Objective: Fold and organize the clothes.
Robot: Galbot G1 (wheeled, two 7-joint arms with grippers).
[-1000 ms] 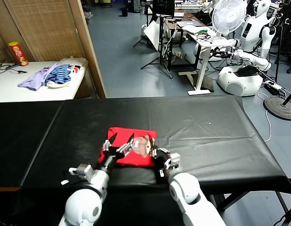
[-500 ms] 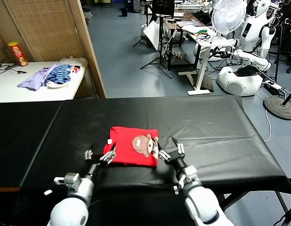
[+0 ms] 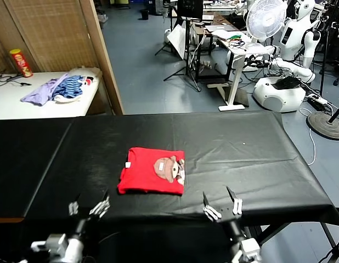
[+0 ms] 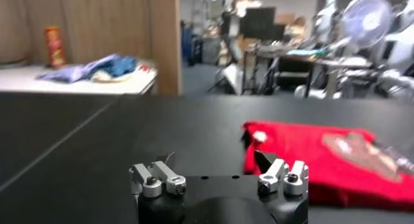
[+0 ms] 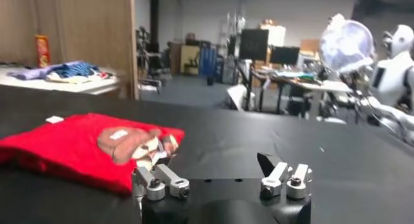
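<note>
The clothes, one bright red T-shirt (image 3: 151, 171), lie folded into a compact rectangle on the black table (image 3: 241, 148), cartoon print and a small white tag facing up. My left gripper (image 3: 88, 207) hovers open at the table's near edge, short of the shirt's left corner. Level with it, my right gripper (image 3: 221, 206) is also open, off the shirt's right corner. Neither holds or touches anything. The left wrist view has the shirt (image 4: 310, 159) beyond its open gripper (image 4: 213, 166). In the right wrist view the shirt (image 5: 68, 144) lies off to one side of its open gripper (image 5: 217, 168).
A white side table (image 3: 27, 107) at the far left carries a heap of purple and blue-striped garments (image 3: 57, 87) and a red can (image 3: 20, 62). A wooden screen (image 3: 60, 33) stands behind it. A fan (image 3: 266, 17) and other robots (image 3: 284, 82) stand beyond the table.
The right gripper opened and let go of the shirt's right edge. Both arms drew back from the shirt to the table's near edge. The shirt now lies flat and untouched.
</note>
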